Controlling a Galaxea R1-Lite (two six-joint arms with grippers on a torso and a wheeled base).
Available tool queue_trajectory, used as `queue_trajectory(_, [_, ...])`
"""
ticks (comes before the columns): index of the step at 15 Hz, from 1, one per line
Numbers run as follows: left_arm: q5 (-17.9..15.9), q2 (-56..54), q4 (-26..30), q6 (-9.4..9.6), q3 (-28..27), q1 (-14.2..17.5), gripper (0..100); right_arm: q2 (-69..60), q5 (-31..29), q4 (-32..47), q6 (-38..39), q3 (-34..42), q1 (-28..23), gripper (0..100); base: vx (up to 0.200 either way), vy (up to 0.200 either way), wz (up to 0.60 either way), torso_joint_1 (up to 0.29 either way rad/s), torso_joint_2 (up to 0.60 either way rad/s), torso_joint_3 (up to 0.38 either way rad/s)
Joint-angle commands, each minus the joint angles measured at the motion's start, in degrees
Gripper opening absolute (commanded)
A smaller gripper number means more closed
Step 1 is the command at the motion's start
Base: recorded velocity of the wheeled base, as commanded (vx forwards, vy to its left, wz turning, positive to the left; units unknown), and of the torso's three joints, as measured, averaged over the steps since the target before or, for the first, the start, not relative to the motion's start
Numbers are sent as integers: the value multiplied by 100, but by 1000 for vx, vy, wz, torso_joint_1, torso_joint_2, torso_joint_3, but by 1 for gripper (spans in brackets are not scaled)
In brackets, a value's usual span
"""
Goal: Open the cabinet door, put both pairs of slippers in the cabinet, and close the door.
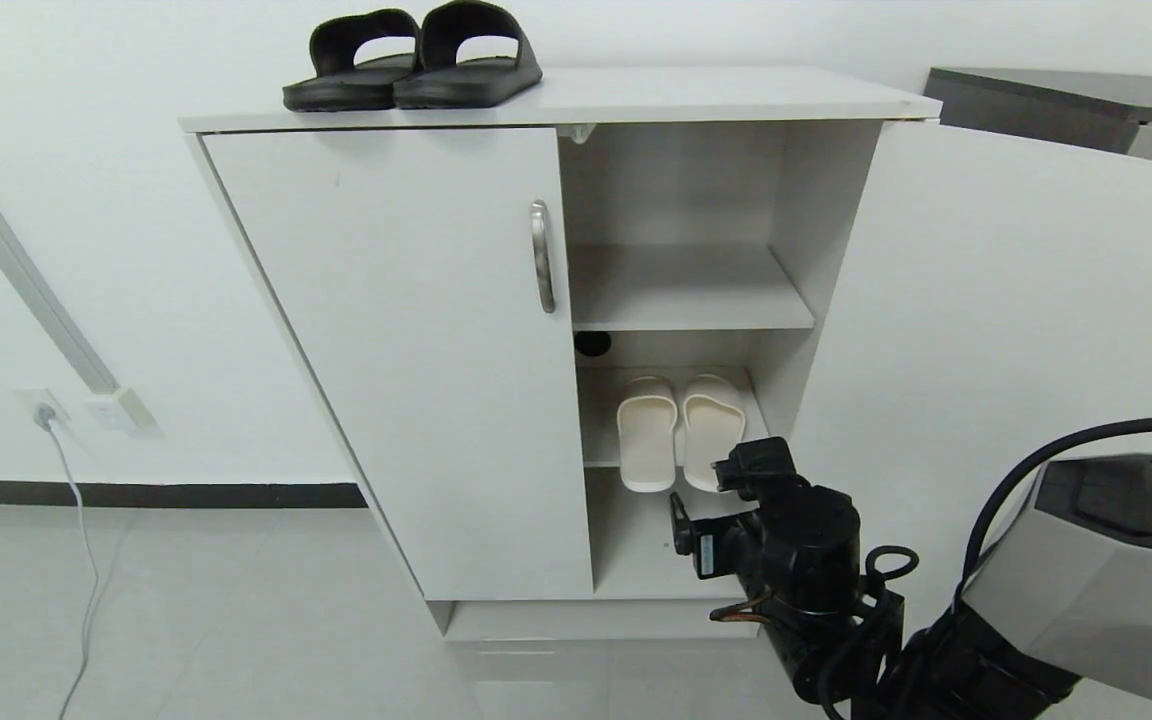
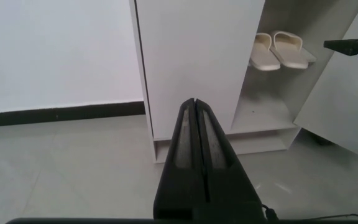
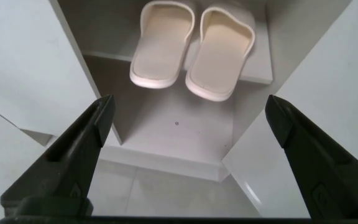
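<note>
While the right end effector [image 3: 189, 106] hangs at the lower right of the head view, fingers spread wide and holding nothing, the left end effector [image 2: 194, 107] is pressed closed and empty, low before the white wooden cabinet [image 1: 406, 350]. Beyond, the pair of cream foam slippers [image 1: 681, 432] lies side by side on the middle shelf [image 1: 596, 420], beside the open right door [image 1: 986, 330]. Farthest, at upper left, the pair of black rubber slide slippers [image 1: 411, 60] rests on the cabinet's top.
</note>
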Motion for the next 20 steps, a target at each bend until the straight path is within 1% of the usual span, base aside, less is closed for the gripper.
queue_trajectory(1, [0, 7, -1, 0, 1, 1, 0, 56, -1, -1, 6, -1, 0, 100, 0, 0, 0, 2, -2, 198])
queue_trajectory(4, [0, 7, -1, 0, 1, 1, 0, 47, -9, -36, 6, 8, 0, 100, 0, 0, 0, 4, 1, 133])
queue_trajectory(6, [0, 7, -1, 0, 1, 1, 0, 56, -1, -151, -3, 34, 0, 100, 0, 0, 0, 0, 0, 0])
queue_trajectory(15, [0, 7, -1, -9, 1, 1, 0, 188, -9, -159, -11, 78, 0, 100, 0, 0, 0, 0, 0, 0])
queue_trajectory(20, [0, 7, -1, -9, 1, 1, 0, 223, -9, -291, -29, 87, 0, 100, 0, 0, 0, 0, 0, 0])
